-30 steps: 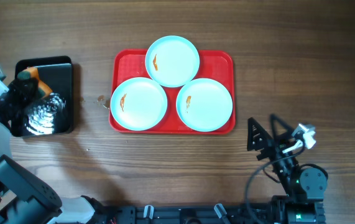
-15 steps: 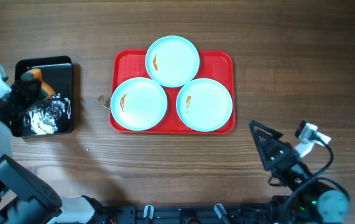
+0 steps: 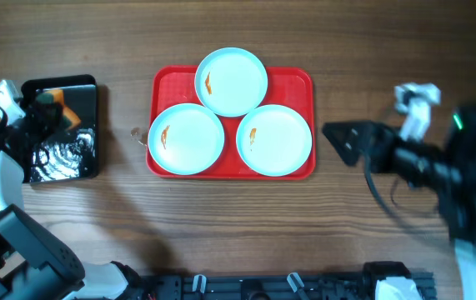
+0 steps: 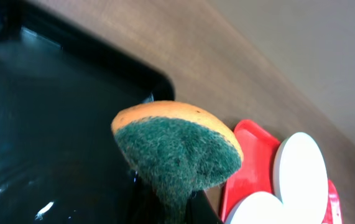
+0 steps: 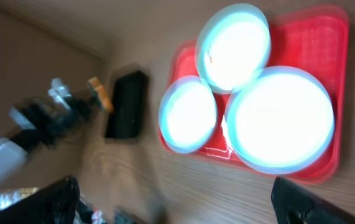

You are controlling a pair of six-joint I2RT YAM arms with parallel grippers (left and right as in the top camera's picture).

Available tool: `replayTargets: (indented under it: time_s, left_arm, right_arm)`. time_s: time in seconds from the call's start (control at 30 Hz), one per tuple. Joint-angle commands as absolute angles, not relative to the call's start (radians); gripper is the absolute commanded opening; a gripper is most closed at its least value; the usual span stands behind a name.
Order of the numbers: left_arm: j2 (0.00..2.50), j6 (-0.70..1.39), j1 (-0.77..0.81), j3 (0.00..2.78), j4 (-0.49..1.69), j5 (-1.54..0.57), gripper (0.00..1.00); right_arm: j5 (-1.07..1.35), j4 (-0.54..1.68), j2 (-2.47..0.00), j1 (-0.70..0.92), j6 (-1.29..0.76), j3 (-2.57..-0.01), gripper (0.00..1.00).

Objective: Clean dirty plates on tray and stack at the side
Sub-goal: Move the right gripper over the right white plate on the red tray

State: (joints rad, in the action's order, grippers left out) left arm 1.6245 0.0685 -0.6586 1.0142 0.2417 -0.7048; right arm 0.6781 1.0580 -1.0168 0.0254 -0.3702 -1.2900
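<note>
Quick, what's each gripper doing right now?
Left gripper: closed, holding the sponge.
Right gripper: open, holding nothing.

1. The tray (image 3: 292, 79) is plain red.
2. The three plates (image 3: 238, 83) are pale blue-white, each with a small orange-red smear (image 3: 165, 135) on its left part.
3. The black tray (image 3: 87, 83) at the left is glossy, with white rippled reflections.
4. The sponge (image 4: 177, 146) is orange on one side and dark green on the other.
5. The table (image 3: 388, 50) is brown wood with darker grain lines.
</note>
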Motion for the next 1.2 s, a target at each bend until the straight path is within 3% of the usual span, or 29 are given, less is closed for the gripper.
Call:
replayTargets:
  time_s: [0.0, 0.1, 0.17, 0.3, 0.4, 0.47, 0.6, 0.73, 0.9, 0.97, 1.07, 1.17]
  left_arm:
    - [1.597, 0.24, -0.672, 1.014, 0.023, -0.95, 0.04]
    - [1.586, 0.403, -0.708, 1.014, -0.223, -1.084, 0.04]
    - [1.584, 0.426, -0.73, 1.013, -0.253, -1.079, 0.04]
    - [1.616, 0.258, -0.735, 1.013, -0.061, -0.954, 0.04]
    - [1.703, 0.037, -0.708, 1.013, 0.126, -0.865, 0.04]
    - [1.769, 0.006, -0.695, 1.012, 0.156, -0.867, 0.04]
    - [1.808, 0.168, -0.718, 1.015, 0.009, -1.034, 0.04]
    - [1.734, 0.488, -0.778, 1.023, -0.267, -1.112, 0.04]
    - [1.639, 0.585, -0.801, 1.023, -0.408, -1.111, 0.04]
    - [1.636, 0.576, -0.795, 1.022, -0.381, -1.11, 0.04]
    - [1.649, 0.38, -0.77, 1.008, -0.178, -1.032, 0.04]
    - [1.693, 0.163, -0.735, 0.984, 0.115, -0.716, 0.04]
  right_arm:
    - [0.566, 1.125, -1.179, 0.139, -0.227, -1.427, 1.0]
    - [0.5, 1.118, -1.229, 0.218, -0.253, -1.438, 1.0]
    - [0.461, 1.109, -1.249, 0.255, -0.269, -1.437, 1.0]
    - [0.436, 1.074, -1.28, 0.294, -0.271, -1.429, 1.0]
    - [0.435, 1.038, -1.313, 0.297, -0.367, -1.428, 1.0]
    - [0.437, 1.045, -1.338, 0.297, -0.434, -1.428, 1.0]
    - [0.444, 1.098, -1.383, 0.3, -0.419, -1.428, 1.0]
    - [0.435, 1.131, -1.401, 0.303, -0.36, -1.427, 1.0]
    - [0.404, 1.108, -1.402, 0.303, -0.371, -1.425, 1.0]
    - [0.378, 1.108, -1.402, 0.303, -0.392, -1.425, 1.0]
    - [0.354, 1.11, -1.402, 0.303, -0.416, -1.418, 1.0]
    - [0.354, 1.093, -1.405, 0.303, -0.422, -1.39, 1.0]
